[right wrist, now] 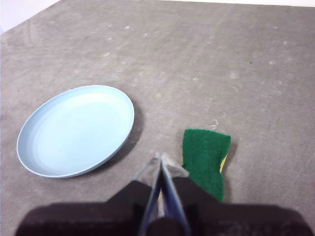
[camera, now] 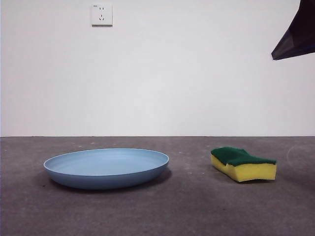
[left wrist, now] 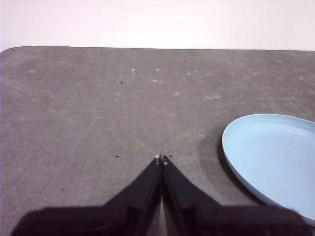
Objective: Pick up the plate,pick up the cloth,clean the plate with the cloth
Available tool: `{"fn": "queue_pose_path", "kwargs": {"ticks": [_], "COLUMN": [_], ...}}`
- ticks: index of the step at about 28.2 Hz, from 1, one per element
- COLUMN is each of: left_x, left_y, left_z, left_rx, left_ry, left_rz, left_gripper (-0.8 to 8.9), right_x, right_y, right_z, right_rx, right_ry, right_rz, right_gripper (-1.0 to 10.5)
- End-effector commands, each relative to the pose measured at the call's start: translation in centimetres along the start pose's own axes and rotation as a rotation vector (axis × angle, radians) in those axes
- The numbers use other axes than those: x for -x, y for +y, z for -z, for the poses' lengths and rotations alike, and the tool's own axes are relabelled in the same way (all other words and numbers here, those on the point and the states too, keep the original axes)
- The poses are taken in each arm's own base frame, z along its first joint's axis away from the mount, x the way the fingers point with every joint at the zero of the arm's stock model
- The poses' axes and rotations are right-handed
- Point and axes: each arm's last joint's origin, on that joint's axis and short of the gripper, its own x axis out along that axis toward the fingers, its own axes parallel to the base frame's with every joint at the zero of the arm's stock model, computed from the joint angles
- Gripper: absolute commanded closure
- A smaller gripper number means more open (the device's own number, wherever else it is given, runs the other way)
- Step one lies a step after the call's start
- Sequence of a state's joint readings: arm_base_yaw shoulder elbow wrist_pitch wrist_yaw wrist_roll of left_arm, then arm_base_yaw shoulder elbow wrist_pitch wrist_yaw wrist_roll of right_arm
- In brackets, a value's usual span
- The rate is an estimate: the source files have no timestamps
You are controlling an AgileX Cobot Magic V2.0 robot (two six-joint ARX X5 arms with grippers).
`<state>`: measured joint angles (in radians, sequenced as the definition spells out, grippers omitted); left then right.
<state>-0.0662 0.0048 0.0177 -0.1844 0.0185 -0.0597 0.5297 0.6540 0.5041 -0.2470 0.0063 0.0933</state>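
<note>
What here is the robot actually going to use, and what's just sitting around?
For the job:
- plate, light blue, flat on the table
- cloth, really a yellow sponge with a green top, lying apart from the plate
- left gripper and right gripper, both shut, holding nothing

Just there:
- wall socket
- grey table

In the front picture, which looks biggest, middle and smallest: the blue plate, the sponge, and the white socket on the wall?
1. The plate looks biggest, by far the widest.
2. The sponge comes next.
3. The wall socket looks smallest, but it is farther back on the wall, so its real size against the sponge is unsure.
</note>
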Motion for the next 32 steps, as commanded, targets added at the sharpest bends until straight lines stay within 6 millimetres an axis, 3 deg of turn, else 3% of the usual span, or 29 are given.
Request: {"fn": "queue_pose_path", "kwargs": {"ticks": [1, 6, 11, 19, 32], "left_x": [-0.1, -0.1, -0.1, -0.1, -0.1], "left_y": [0.0, 0.0, 0.0, 0.0, 0.0], "left_z": [0.4, 0.4, 0.4, 0.4, 0.4], "left_rx": [-0.011, -0.011, -0.011, -0.011, -0.011], "left_ry": [0.008, 0.008, 0.008, 0.008, 0.008], "left_rz": [-0.001, -0.001, -0.001, -0.001, -0.001], "left_gripper": [8.14, 8.14, 8.14, 8.14, 8.14], "right_x": [0.0, 0.1, 1.8, 3.1, 2.0], "right_y": [0.0, -0.2, -1.6, -4.6, -5.2], "right_z": [0.1, 0.1, 0.8, 6.3, 10.7], "right_rx": [-0.002, 0.014, 0.002, -0.057, -0.112], "right_ry": [0.000, -0.002, -0.077, -0.366, -0.316], "right_rz": [-0.001, 0.062, 0.180, 0.343, 0.349], "right_gripper": [9.5, 9.5, 9.5, 9.5, 9.5]}}
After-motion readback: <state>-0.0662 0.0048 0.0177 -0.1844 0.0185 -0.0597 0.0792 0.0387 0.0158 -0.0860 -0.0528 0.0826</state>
